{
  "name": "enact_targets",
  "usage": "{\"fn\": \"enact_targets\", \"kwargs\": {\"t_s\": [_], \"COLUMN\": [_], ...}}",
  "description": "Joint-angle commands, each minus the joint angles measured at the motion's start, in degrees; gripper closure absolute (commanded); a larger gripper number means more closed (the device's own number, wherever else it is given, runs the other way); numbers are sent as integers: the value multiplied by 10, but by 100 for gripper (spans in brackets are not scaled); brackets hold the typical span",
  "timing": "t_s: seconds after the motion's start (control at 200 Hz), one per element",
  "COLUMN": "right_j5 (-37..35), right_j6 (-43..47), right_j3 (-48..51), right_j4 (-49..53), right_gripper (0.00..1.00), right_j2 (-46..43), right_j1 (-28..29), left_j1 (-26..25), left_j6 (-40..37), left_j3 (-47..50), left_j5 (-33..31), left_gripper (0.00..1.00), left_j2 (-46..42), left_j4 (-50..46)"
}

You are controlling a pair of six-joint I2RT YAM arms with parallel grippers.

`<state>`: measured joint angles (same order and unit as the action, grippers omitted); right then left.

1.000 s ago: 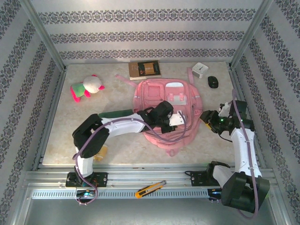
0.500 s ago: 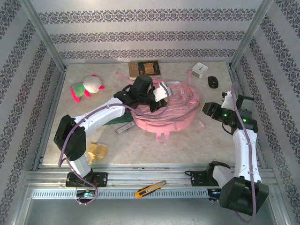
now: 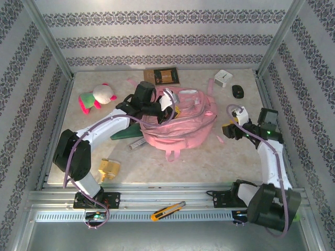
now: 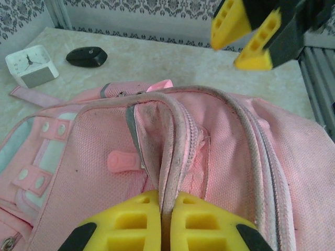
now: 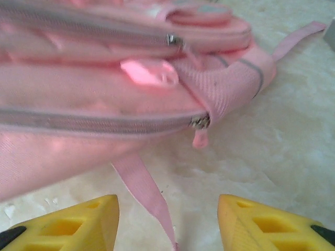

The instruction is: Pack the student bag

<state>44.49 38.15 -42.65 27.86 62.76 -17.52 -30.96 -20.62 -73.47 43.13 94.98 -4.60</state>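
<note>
Soft student bag [image 3: 180, 128] mid-frame: sags, probably light. Left gripper [image 4: 162, 209] clamped on zip rim [image 4: 170, 136]; right gripper [image 5: 167, 219] apart; take zip pull [image 5: 199, 137], centre-right.

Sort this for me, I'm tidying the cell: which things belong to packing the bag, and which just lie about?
In the job: student bag; left tool, shut on its edge; right tool, open beside it.
Lying about, untouched: plush toy; book; clock; mouse; cutter.
</note>
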Motion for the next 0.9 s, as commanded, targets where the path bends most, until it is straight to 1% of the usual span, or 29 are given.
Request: {"fn": "enact_targets", "kwargs": {"t_s": [0.0,0.145,0.385,0.665,0.894], "right_j5": [29,13,41,69,92], "right_j6": [169,211,216,211,179], "right_j3": [-8,-30,-67,-93,-113], "right_j4": [10,8,-29,-55,-93], "right_gripper": [50,52,55,57,60], "right_j2": [40,104,185,243,284], "right_j1": [1,24,31,49,57], "left_j1": [13,19,23,23,24], "left_j6": [17,16,11,13,21], "left_j3": [-6,-10,-19,-25,-25], "left_j5": [64,77,95,100,109], "left_gripper": [100,100,100,100,100], "left_j2": [-39,-35,-34,-34,-32], "left_j4": [103,104,102,100,106]}}
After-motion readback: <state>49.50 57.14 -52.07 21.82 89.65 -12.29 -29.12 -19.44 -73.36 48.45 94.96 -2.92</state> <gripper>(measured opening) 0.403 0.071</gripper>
